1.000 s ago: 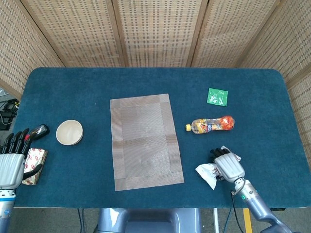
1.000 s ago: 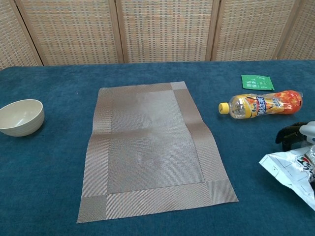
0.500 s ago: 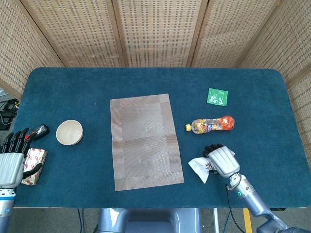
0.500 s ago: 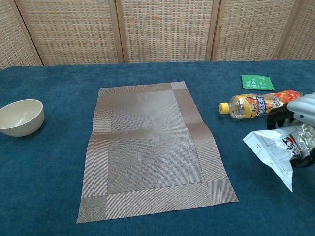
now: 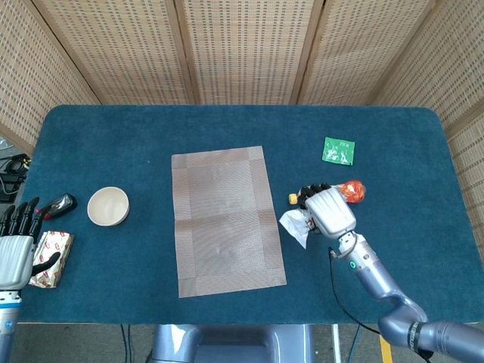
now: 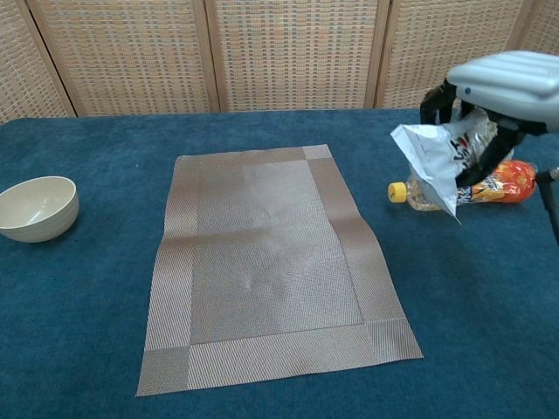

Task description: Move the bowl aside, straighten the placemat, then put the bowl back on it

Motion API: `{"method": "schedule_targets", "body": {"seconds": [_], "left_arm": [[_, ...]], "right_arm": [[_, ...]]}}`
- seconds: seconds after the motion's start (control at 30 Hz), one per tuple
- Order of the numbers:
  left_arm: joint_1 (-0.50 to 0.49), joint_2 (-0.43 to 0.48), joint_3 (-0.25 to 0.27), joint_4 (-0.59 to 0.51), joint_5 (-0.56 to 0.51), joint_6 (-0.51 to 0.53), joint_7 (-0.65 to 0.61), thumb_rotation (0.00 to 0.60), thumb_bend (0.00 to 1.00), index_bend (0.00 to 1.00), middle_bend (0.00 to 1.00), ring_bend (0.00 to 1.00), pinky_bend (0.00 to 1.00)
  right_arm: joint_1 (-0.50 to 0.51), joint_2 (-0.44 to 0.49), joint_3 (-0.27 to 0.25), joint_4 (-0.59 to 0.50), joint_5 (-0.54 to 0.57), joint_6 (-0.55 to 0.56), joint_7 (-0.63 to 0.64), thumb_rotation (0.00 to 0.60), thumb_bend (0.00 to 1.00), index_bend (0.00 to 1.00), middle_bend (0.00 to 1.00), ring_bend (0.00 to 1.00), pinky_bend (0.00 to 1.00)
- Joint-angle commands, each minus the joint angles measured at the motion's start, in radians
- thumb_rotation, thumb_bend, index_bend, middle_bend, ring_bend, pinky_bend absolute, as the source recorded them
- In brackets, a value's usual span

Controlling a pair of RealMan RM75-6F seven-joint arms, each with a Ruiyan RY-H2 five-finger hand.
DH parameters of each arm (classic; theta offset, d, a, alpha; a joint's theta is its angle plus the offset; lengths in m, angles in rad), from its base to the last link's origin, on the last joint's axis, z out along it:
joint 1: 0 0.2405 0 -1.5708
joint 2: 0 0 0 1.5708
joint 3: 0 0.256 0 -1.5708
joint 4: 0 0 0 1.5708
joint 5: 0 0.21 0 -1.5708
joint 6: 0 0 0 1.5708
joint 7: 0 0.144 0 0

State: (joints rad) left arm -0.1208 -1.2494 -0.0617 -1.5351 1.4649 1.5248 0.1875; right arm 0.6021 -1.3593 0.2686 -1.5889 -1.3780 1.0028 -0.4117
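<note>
Right hand (image 6: 502, 83) raised above desk (image 5: 393, 136), crumpled foil snack wrapper (image 6: 434, 161) gripped in it, orange drink bottle (image 6: 498, 185) lying just beneath. Left hand (image 5: 17, 249) held at desk's near left corner, fingers spread, nothing held, white packet with red marks beside it. Bowl (image 5: 108, 206) set aside on cloth, left of placemat (image 5: 225, 221) and apart from it. Placemat laid slightly skewed, faintly rippled. Straightening step judged in hand; next, wrapper to be put down, mat edges squared, bowl returned.
</note>
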Motion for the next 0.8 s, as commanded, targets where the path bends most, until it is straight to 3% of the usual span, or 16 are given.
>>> {"method": "schedule_targets", "body": {"seconds": [0.03, 0.17, 0.33, 0.43, 0.53, 0.63, 0.8], "left_arm": [[-0.002, 0.005, -0.002, 0.003, -0.004, -0.008, -0.014, 0.6, 0.16, 0.11, 0.0, 0.0, 0.0], [-0.003, 0.008, -0.012, 0.009, -0.014, -0.011, -0.027, 0.6, 0.16, 0.11, 0.0, 0.0, 0.0], [-0.005, 0.01, -0.019, 0.018, -0.033, -0.026, -0.031, 0.6, 0.16, 0.11, 0.0, 0.0, 0.0], [-0.008, 0.007, -0.021, 0.025, -0.035, -0.031, -0.03, 0.6, 0.16, 0.11, 0.0, 0.0, 0.0], [-0.008, 0.005, -0.018, 0.029, -0.031, -0.033, -0.029, 0.6, 0.16, 0.11, 0.0, 0.0, 0.0], [-0.008, 0.008, -0.016, 0.026, -0.034, -0.039, -0.029, 0.6, 0.16, 0.1, 0.0, 0.0, 0.0], [-0.008, 0.011, -0.014, 0.018, -0.028, -0.038, -0.023, 0.6, 0.16, 0.1, 0.0, 0.0, 0.0]], "right_arm": [[0.076, -0.021, 0.064, 0.07, 0.091, -0.062, -0.041, 0.6, 0.2, 0.69, 0.46, 0.4, 0.48], [0.146, -0.058, 0.111, 0.184, 0.183, -0.109, -0.037, 0.6, 0.2, 0.67, 0.45, 0.4, 0.47], [0.203, -0.115, 0.122, 0.335, 0.216, -0.123, -0.025, 0.6, 0.18, 0.63, 0.39, 0.35, 0.37], [0.231, -0.159, 0.129, 0.429, 0.237, -0.117, -0.024, 0.6, 0.18, 0.5, 0.28, 0.24, 0.24], [0.247, -0.191, 0.13, 0.498, 0.269, -0.124, -0.017, 0.6, 0.15, 0.25, 0.05, 0.03, 0.03], [0.244, -0.195, 0.123, 0.513, 0.282, -0.116, -0.015, 0.6, 0.13, 0.15, 0.0, 0.0, 0.0], [0.214, -0.178, 0.102, 0.475, 0.269, -0.063, 0.008, 0.6, 0.12, 0.11, 0.0, 0.0, 0.0]]}}
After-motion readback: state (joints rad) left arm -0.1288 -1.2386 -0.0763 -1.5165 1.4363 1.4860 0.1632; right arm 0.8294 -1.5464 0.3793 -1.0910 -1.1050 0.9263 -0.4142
